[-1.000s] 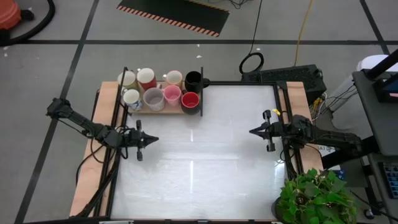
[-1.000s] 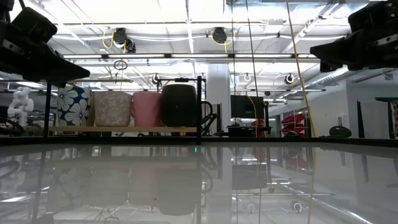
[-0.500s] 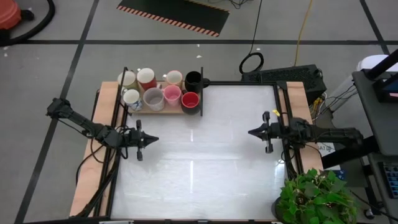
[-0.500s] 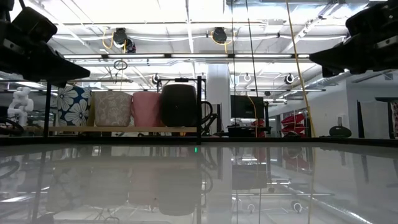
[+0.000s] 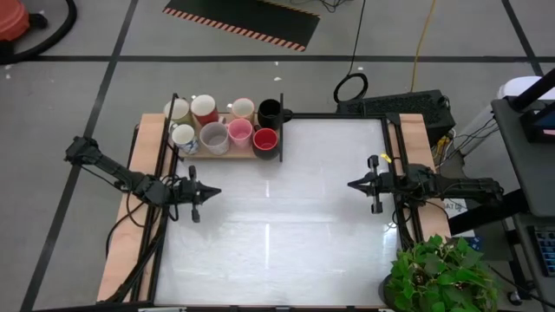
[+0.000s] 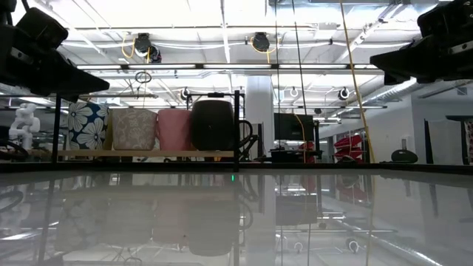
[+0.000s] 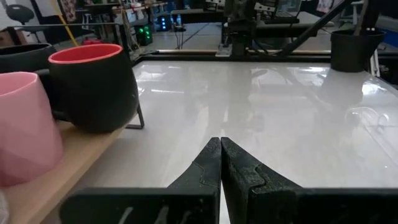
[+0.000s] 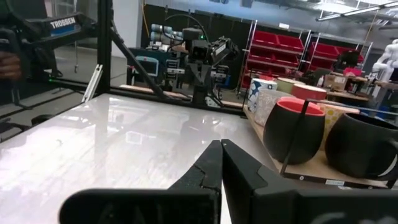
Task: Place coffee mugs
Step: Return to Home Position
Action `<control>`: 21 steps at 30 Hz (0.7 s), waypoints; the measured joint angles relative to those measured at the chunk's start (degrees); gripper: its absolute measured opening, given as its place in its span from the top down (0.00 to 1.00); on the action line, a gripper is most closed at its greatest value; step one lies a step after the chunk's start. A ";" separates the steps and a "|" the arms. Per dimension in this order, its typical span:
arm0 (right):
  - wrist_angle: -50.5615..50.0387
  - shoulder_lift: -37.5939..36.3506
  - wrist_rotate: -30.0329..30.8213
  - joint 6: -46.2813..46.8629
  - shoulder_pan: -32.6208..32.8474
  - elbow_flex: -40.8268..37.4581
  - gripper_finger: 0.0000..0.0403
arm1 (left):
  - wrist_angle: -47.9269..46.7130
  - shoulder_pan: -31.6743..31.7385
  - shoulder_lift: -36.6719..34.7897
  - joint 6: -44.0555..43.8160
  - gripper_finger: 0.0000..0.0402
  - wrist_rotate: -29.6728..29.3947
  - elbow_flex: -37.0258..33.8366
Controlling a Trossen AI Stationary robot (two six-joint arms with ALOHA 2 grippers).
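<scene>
Glossy white table (image 5: 277, 225), grey floor (image 5: 87, 78) around | eight coffee mugs (image 5: 239, 132) stood on one wooden shelf (image 7: 74, 165) | left gripper (image 5: 211, 194), right gripper (image 5: 351, 184) were both clenched, empty

Wrist views crop the pink mug (image 7: 23, 127) and black mug (image 8: 365, 144); low view hides the rear mugs (image 5: 205, 107).
</scene>
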 joint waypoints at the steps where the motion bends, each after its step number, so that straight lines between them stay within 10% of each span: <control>1: 0.04 -0.16 -0.02 0.00 0.00 0.00 1.00 | -0.21 -0.09 0.00 -0.12 0.99 -0.02 0.00; 21: 5.15 -0.06 0.02 0.61 0.00 0.22 1.00 | 4.06 -9.54 -3.95 6.88 0.99 -5.55 -0.02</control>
